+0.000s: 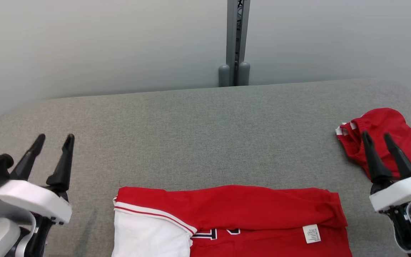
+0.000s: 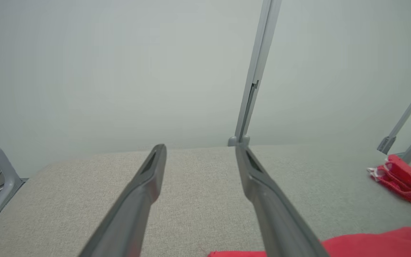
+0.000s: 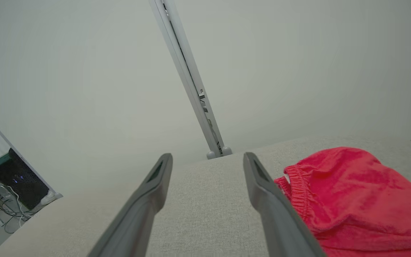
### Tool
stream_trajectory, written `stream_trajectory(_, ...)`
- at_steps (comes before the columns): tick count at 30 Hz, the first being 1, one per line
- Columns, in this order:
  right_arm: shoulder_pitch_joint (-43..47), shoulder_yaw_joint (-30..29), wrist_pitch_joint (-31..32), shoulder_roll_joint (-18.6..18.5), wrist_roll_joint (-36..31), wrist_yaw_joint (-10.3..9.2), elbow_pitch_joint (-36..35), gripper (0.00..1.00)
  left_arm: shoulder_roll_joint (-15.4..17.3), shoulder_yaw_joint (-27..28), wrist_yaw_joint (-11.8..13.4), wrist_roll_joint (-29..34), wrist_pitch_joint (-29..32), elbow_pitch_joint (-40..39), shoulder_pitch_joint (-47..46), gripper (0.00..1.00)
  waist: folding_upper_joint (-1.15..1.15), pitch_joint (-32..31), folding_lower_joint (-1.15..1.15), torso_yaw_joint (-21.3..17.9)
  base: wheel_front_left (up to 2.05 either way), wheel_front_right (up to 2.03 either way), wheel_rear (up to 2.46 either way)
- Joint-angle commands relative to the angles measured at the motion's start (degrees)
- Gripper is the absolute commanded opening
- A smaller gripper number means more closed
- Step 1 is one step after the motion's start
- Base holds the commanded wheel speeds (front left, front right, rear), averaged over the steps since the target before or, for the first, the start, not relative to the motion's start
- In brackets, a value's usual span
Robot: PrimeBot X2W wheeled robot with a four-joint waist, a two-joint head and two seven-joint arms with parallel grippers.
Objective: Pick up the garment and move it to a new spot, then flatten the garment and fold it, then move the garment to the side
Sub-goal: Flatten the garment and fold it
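Red and white shirt (image 1: 248, 217) lies flat on the table (image 1: 191, 135), its far edge turned over in a straight fold, label showing. Left pincer (image 1: 55, 140) hangs left of the shirt and right pincer (image 1: 376, 136) right of it, both open, empty and clear of the cloth. Judged: folding is begun, not finished, and the next move calls for both pincers to take the shirt's edges together. Bare table lies beyond and left of the shirt. Red shorts (image 1: 387, 121) occupy the room beyond its right corner.
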Motion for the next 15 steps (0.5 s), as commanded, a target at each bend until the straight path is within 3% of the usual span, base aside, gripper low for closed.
stream_trajectory(1,1.2,-0.9,-0.5,0.2,-1.2,0.02,0.1,1.00,-1.3,2.6,1.0,1.5,-0.3,-0.4,1.1,1.00,0.00,0.2,0.00,0.3,0.00,0.00,0.00)
stream_trajectory(5,6.0,-4.8,-0.8,3.9,-5.3,0.02,-1.0,1.00,-8.0,13.1,2.3,10.3,-0.3,-2.4,9.7,1.00,0.00,0.7,0.00,0.7,0.00,0.00,0.00)
stream_trajectory(11,10.7,-7.1,-0.8,7.8,-9.5,0.01,-1.3,1.00,-17.9,23.0,0.4,20.3,-0.4,-3.3,19.1,1.00,0.00,1.4,0.00,0.6,0.00,0.00,0.00)
stream_trajectory(15,12.8,-8.5,-0.3,9.3,-11.1,0.01,-1.0,1.00,-22.6,26.1,-2.0,25.0,-0.4,-2.1,21.7,1.00,0.00,1.6,0.00,0.7,0.00,0.00,0.00)
